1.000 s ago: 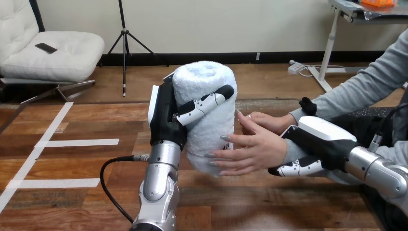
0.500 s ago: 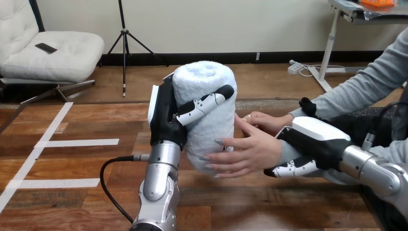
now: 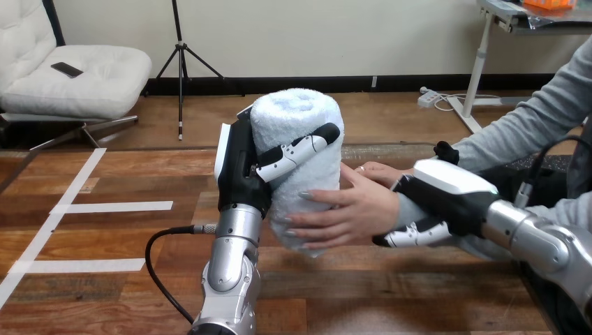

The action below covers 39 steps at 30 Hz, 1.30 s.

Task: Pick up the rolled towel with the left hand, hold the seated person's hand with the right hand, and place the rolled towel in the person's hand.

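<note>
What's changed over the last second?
The person's nearer hand moved left and closed onto the towel, low on its side. The right hand, curled round the person's wrist, came left with it. The left hand still grips the upright towel in the same place.

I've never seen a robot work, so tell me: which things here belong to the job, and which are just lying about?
In the job:
towel
left hand, gripping it
person's nearer hand, on the towel
right hand, round that hand's wrist

Lying about:
white tape strips on the table
small black thing behind the right hand
</note>
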{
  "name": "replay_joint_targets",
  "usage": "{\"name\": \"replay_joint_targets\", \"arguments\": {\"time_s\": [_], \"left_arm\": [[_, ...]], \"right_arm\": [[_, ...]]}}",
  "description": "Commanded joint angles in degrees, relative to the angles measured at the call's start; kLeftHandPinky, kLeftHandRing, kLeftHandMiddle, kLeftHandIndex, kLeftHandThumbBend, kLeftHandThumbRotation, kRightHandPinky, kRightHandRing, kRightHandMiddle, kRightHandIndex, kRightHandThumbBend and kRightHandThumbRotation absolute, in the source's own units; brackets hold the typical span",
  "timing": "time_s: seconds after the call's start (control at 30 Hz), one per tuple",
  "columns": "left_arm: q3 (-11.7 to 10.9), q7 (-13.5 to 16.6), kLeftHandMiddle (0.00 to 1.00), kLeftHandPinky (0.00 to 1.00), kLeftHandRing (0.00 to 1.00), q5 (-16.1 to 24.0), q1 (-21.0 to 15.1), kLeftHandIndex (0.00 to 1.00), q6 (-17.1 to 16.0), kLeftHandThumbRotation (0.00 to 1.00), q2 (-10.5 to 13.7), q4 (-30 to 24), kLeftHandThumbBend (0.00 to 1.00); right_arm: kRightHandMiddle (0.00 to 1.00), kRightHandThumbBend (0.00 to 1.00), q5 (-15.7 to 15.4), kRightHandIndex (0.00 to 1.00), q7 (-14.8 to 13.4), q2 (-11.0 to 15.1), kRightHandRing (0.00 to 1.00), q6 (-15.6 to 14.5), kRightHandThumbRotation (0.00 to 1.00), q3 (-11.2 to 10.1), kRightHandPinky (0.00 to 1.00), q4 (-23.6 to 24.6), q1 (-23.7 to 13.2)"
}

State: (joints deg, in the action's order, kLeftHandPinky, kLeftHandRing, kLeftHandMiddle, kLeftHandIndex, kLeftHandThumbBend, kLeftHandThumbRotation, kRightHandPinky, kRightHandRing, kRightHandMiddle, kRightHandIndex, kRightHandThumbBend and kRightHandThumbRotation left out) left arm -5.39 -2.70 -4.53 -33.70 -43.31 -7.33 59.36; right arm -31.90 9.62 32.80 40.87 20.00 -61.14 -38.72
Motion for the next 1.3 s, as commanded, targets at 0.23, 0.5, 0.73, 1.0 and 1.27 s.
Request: {"name": "replay_joint_targets", "arguments": {"time_s": [0.23,0.5,0.73,1.0,1.27], "left_arm": [[-0.33,-0.01,0.38,0.29,0.32,-0.32,-4.96,0.4,-0.78,0.0,-1.02,-0.36,0.64],[-0.31,0.42,0.38,0.29,0.32,-0.19,-5.15,0.41,-0.95,0.0,-1.1,-0.33,0.64],[-0.24,1.31,0.38,0.29,0.32,0.01,-5.34,0.41,-0.94,0.0,-1.28,-0.28,0.63],[-0.53,1.5,0.38,0.29,0.32,-0.57,-5.6,0.41,-1.03,0.0,-1.74,0.12,0.64],[-0.88,1.78,0.38,0.29,0.32,-1.3,-5.93,0.41,-1.42,0.0,-2.33,0.55,0.64]], "right_arm": [[0.23,0.57,0.79,0.24,-0.66,-3.24,0.18,0.84,0.49,0.02,0.17,-0.63,-5.94],[0.23,0.58,0.79,0.24,-0.44,-3.87,0.19,0.64,0.49,0.21,0.19,-1.28,-6.72],[0.23,0.58,0.53,0.25,-0.58,-4.22,0.2,0.66,0.48,0.44,0.19,-1.94,-7.41],[0.25,0.58,-0.15,0.27,-0.52,-4.47,0.21,0.08,0.49,0.72,0.21,-2.24,-8.2],[0.28,0.58,-0.39,0.3,-0.31,-4.64,0.24,-0.19,0.5,0.75,0.23,-2.15,-8.59]]}}
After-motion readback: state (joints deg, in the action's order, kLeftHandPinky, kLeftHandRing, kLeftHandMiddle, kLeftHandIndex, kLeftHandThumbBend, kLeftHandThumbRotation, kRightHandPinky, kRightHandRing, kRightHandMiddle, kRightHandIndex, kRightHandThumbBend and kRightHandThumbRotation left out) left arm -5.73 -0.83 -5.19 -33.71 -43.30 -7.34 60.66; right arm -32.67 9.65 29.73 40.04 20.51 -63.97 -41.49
